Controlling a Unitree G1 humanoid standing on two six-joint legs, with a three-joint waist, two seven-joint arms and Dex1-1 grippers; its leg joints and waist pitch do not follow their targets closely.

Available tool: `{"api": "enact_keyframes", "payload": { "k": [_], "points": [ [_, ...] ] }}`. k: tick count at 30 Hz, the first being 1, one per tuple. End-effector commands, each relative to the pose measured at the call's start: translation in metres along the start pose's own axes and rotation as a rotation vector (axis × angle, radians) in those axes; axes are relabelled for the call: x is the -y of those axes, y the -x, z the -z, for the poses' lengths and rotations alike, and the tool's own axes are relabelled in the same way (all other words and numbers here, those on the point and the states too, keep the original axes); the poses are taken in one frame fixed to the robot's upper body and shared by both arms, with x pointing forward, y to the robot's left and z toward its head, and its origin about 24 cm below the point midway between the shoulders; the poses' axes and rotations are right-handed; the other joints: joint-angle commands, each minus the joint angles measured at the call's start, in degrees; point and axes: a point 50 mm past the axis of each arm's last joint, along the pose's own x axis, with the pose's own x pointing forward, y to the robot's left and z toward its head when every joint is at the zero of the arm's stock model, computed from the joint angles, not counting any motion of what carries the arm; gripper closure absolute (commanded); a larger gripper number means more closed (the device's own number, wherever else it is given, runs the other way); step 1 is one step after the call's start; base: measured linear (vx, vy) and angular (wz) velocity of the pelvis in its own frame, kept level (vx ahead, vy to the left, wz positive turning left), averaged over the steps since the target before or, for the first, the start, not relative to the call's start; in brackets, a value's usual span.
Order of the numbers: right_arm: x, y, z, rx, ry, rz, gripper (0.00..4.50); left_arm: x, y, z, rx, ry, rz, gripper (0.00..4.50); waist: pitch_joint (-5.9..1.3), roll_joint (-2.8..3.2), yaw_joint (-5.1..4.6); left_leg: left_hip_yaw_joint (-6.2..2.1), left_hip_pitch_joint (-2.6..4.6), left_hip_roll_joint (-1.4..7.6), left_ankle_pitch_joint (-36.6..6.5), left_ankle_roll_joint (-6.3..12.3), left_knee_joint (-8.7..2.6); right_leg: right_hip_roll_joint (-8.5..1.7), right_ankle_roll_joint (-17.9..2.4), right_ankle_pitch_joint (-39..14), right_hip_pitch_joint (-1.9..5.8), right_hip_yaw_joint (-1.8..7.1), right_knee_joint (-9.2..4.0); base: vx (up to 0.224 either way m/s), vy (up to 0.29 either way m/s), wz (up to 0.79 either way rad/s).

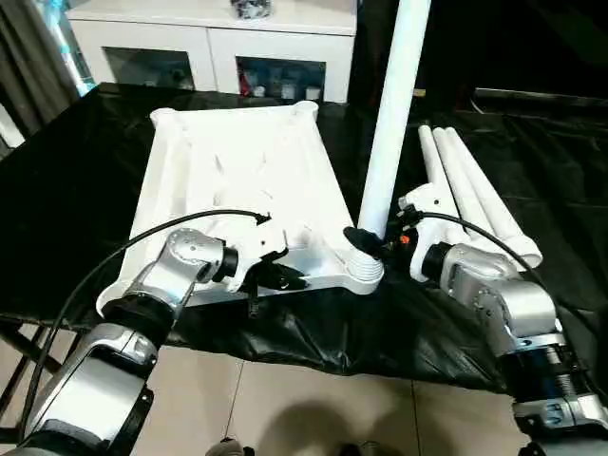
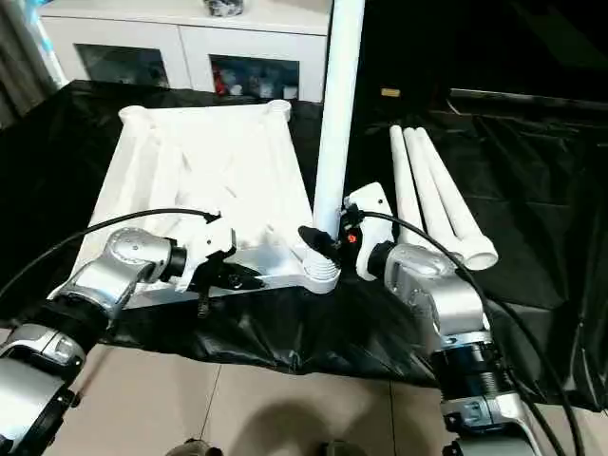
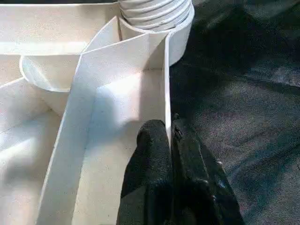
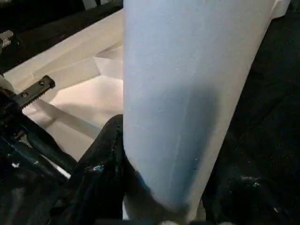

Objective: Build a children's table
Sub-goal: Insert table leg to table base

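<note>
1. My left forearm reaches in from the near left, bent at the wrist, so my left gripper (image 1: 282,276) lies low and level along the near edge of the table top (image 1: 237,161); its fingers (image 3: 154,154) are pinched together on the thin white rim wall there
2. My right arm comes in from the near right, its wrist turned inward, and my right gripper (image 1: 366,242) clamps the standing leg (image 1: 391,104) just above its foot, one black finger on each side of the tube
3. The table top lies ribs-up on the black-draped table (image 1: 76,190). The standing leg rises upright, leaning slightly, from the near right corner socket (image 1: 364,274), whose ringed collar also shows in my left wrist view
4. That socket sits close to the near edge of the cloth, with bare floor (image 1: 313,399) below. Open black cloth spreads to the left of the top and beyond the legs on the right
5. Three spare legs (image 1: 470,190) lie side by side on the cloth just behind my right wrist, close to it. A white cabinet (image 1: 209,43) stands past the far edge
</note>
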Motion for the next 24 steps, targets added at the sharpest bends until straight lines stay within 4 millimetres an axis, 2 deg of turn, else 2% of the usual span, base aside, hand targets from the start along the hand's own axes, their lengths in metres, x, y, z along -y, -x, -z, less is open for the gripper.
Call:
{"api": "enact_keyframes", "payload": {
  "k": [1, 4, 5, 6, 8, 13, 14, 16, 23, 24],
  "points": [
    [0.005, 0.006, 0.021, -0.031, -0.085, 0.015, 2.62, 0.000, -0.001, -0.008, 0.058, -0.008, -0.001, 4.50, -4.82, -0.25, 0.07, -0.51, 0.98, 1.07, -16.7, 0.27, -4.27, -3.97, -7.2, -30.2, 2.55, 1.65, -5.97, 0.000, 0.000, 0.00],
    [0.008, 0.011, 0.029, -0.014, -0.135, 0.029, 2.62, -0.001, -0.001, -0.008, 0.058, -0.003, -0.010, 4.50, -4.89, -0.20, 0.14, -0.51, 1.06, 1.16, -16.8, 0.45, -4.33, -3.95, -7.8, -29.2, 2.53, 1.65, -5.88, 0.000, 0.000, 0.00],
    [0.008, 0.012, 0.032, -0.011, -0.144, 0.032, 2.62, -0.001, -0.001, -0.008, 0.058, -0.003, -0.012, 4.50, -4.90, 0.05, 0.26, -0.58, 0.98, 1.18, -16.7, 0.36, -4.42, -3.95, -8.1, -28.5, 2.64, 1.61, -5.71, 0.000, 0.000, 0.00],
    [0.008, 0.012, 0.032, -0.011, -0.144, 0.032, 2.62, -0.001, -0.001, -0.008, 0.058, -0.003, -0.012, 4.50, -4.91, -0.13, 0.21, -0.50, 0.94, 1.17, -16.8, 0.43, -4.43, -3.90, -8.3, -28.0, 2.65, 1.64, -5.76, 0.000, 0.000, 0.00],
    [0.008, 0.016, 0.042, 0.010, -0.172, 0.035, 2.62, -0.003, -0.001, -0.009, 0.061, 0.003, -0.024, 4.50, -4.98, -0.07, 0.34, -0.45, 0.96, 1.17, -16.8, 0.47, -4.39, -4.01, -8.4, -27.7, 2.68, 1.71, -5.74, 0.000, 0.000, 0.00],
    [0.007, 0.019, 0.054, 0.055, -0.227, 0.059, 2.62, -0.004, 0.000, -0.010, 0.059, 0.005, -0.034, 4.50, -4.99, 0.00, 0.48, -0.58, 0.90, 1.14, -17.5, 0.56, -4.54, -4.03, -8.3, -28.8, 2.73, 1.56, -5.82, 0.000, 0.000, 0.00],
    [0.007, 0.020, 0.058, 0.061, -0.230, 0.070, 2.62, -0.004, 0.000, -0.010, 0.060, 0.006, -0.037, 4.50, -4.97, 0.29, 0.53, -0.58, 1.02, 1.12, -17.8, 0.48, -4.49, -4.08, -8.2, -29.3, 2.55, 1.58, -5.90, 0.000, 0.000, 0.00],
    [0.007, 0.021, 0.062, 0.084, -0.235, 0.091, 2.62, -0.005, 0.000, -0.010, 0.057, 0.005, -0.050, 4.50, -4.90, 0.11, 0.43, -0.60, 1.13, 1.04, -18.7, 0.53, -4.46, -4.08, -7.4, -31.6, 2.43, 1.40, -6.31, 0.000, 0.000, 0.00],
    [0.003, 0.023, 0.063, 0.083, -0.157, 0.100, 2.62, -0.007, 0.000, -0.011, 0.057, 0.006, -0.060, 4.50, -4.81, 0.45, 0.26, -0.82, 1.46, 1.11, -20.6, 0.57, -4.66, -4.11, -6.7, -33.7, 2.29, 1.04, -6.80, 0.000, 0.000, 0.00],
    [0.001, 0.023, 0.062, 0.070, -0.118, 0.098, 2.62, -0.007, 0.000, -0.011, 0.056, 0.005, -0.061, 4.50, -4.82, 0.53, 0.22, -0.92, 1.41, 1.19, -20.7, 0.59, -4.83, -4.13, -6.9, -33.3, 2.49, 0.87, -6.83, 0.000, 0.000, 0.00]
  ]
}}
